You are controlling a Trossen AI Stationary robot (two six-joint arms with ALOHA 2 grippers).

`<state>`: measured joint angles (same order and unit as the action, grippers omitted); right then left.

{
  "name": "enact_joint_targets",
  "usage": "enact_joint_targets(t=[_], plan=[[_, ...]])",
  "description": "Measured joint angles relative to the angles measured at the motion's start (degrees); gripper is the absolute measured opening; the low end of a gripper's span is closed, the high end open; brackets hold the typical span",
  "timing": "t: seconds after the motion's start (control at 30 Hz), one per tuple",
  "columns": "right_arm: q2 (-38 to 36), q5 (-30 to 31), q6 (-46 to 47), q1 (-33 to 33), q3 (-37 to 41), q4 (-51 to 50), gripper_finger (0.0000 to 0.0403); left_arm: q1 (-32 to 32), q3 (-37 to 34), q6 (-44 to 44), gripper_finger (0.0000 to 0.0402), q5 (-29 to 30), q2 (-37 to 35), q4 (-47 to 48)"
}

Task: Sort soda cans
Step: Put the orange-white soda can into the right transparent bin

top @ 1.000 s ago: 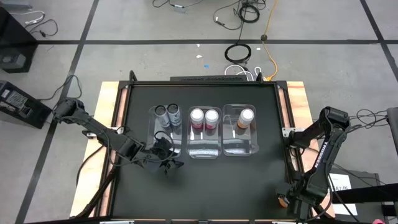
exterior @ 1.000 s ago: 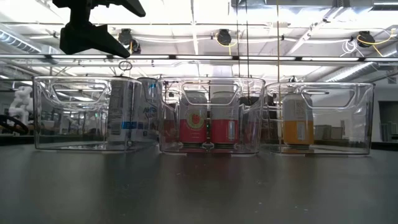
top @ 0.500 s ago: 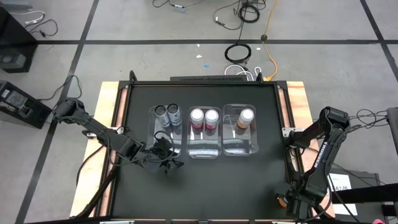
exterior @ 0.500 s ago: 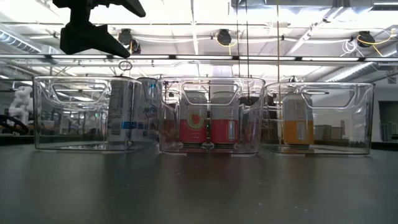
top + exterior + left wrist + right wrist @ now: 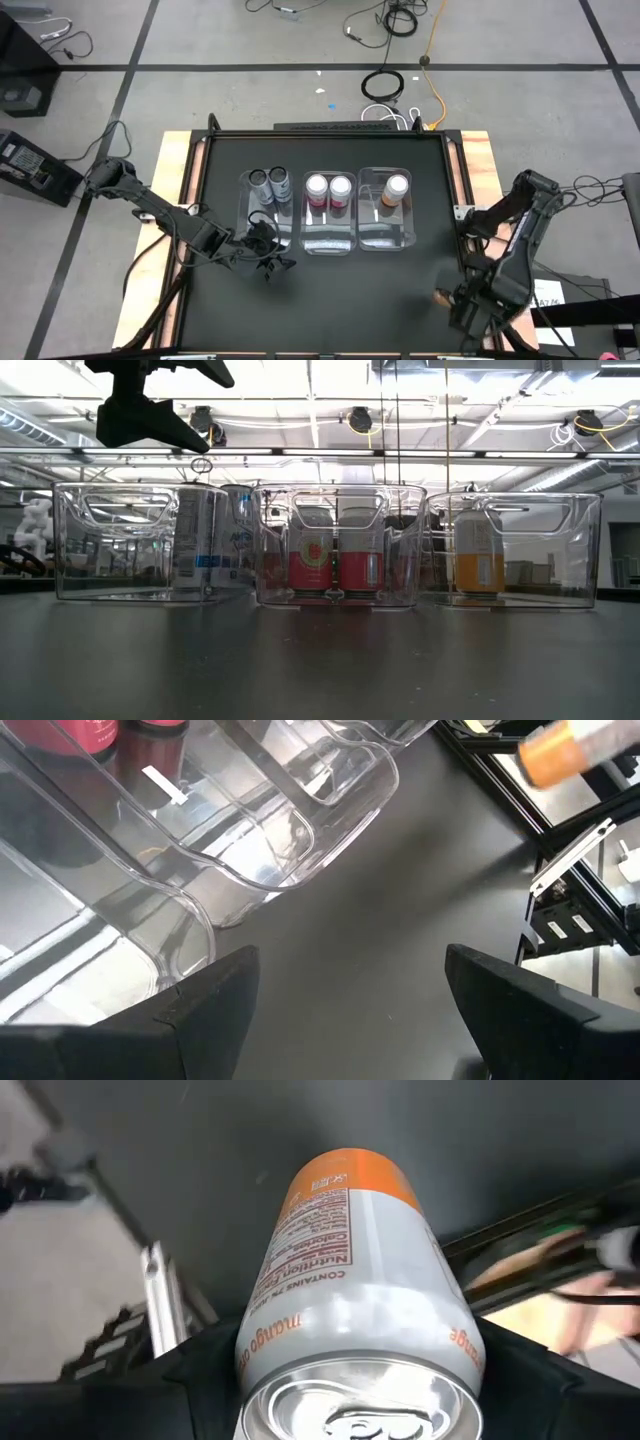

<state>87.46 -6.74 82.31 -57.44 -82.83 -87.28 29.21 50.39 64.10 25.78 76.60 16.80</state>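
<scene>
Three clear bins stand in a row mid-table. The left bin (image 5: 262, 222) holds two silver and blue cans (image 5: 270, 180), the middle bin (image 5: 328, 238) two pink cans (image 5: 328, 186), and the right bin (image 5: 385, 232) one orange can (image 5: 396, 186). My left gripper (image 5: 266, 252) hangs open over the near end of the left bin, high in the low view (image 5: 150, 410). My right gripper (image 5: 455, 303) is over the table's near right part, shut on the second orange can (image 5: 441, 297). My right gripper (image 5: 360, 1380) pinches the orange can (image 5: 345, 1260) between its two fingers (image 5: 205, 1375), one on each side of the can's wall just below the silvery top (image 5: 262, 1345). The top faces the wrist camera and the orange bottom end points away, toward the black table.
The black tabletop (image 5: 360, 290) lies bare between the bins and the near edge. A wooden border and metal frame (image 5: 470, 175) run along the table's right side. Cables lie on the floor beyond the far edge.
My right gripper has carried the orange can from the near right corner a little toward the far edge and the table's left, most of it in the last half second. The left arm and the bins have kept still.
</scene>
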Motion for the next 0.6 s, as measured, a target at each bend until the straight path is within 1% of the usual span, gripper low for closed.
enact_joint_targets(t=[0.07, 0.2, 0.37, 0.6], plan=[[-0.02, 2.01, -1.27, 2.59, -2.86, -3.09, 0.0281, 0.00, 0.00, 0.00, 0.0328, 0.00, 0.00, 0.00], [-0.59, 6.95, -6.20, 9.13, -5.65, -2.18, 0.0281, 0.02, 0.00, 0.00, 0.0328, 0.00, 0.00, 0.00], [-0.59, 9.68, -14.47, 19.23, -6.51, -2.67, 0.0282, 0.02, 0.00, 0.00, 0.0328, -0.04, 0.00, 0.01], [-0.59, 10.31, -26.31, 32.29, -9.15, -2.73, 0.0283, 0.02, 0.00, 0.00, 0.0328, -0.11, 0.00, 0.00]])
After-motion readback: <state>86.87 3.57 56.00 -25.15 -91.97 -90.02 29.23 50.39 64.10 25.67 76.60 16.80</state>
